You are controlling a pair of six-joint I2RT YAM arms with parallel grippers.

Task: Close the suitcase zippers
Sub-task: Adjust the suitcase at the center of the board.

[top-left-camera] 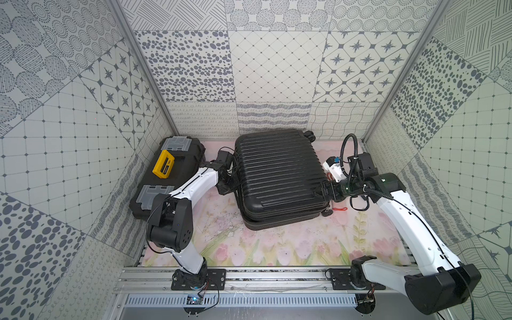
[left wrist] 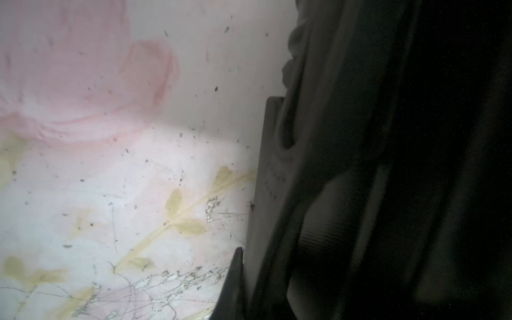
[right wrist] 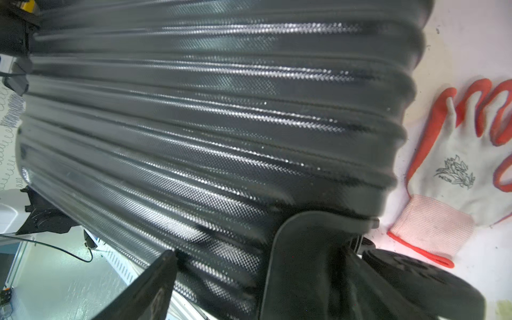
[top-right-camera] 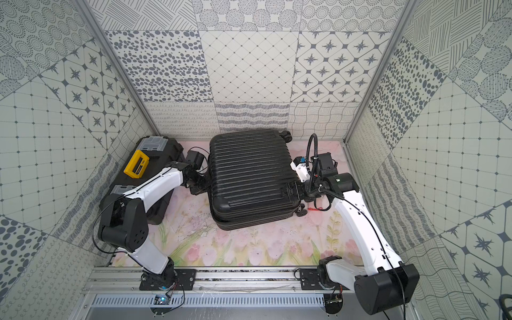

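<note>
Black toolbox [top-left-camera: 184, 163] far left. Left gripper [top-left-camera: 228, 180] sits at the suitcase [top-left-camera: 279, 177]'s left edge, jaws pressed together, seemingly on something there (wrist view too dark to say what). Suitcase lies flat, lid down, mid floral mat [top-left-camera: 277, 249]. Right gripper [top-left-camera: 324, 191] is spread wide on its near right corner. Red-and-white glove [right wrist: 448, 177] lies just beside.

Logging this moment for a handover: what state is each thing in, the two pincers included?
suitcase: lying flat, lid down; zippers not discernible.
toolbox: lid shut, yellow handle folded flat.
glove: lying flat on the mat.
left pincer: shut, against the suitcase's side; contents hidden.
right pincer: open, on the suitcase near a wheel.
</note>
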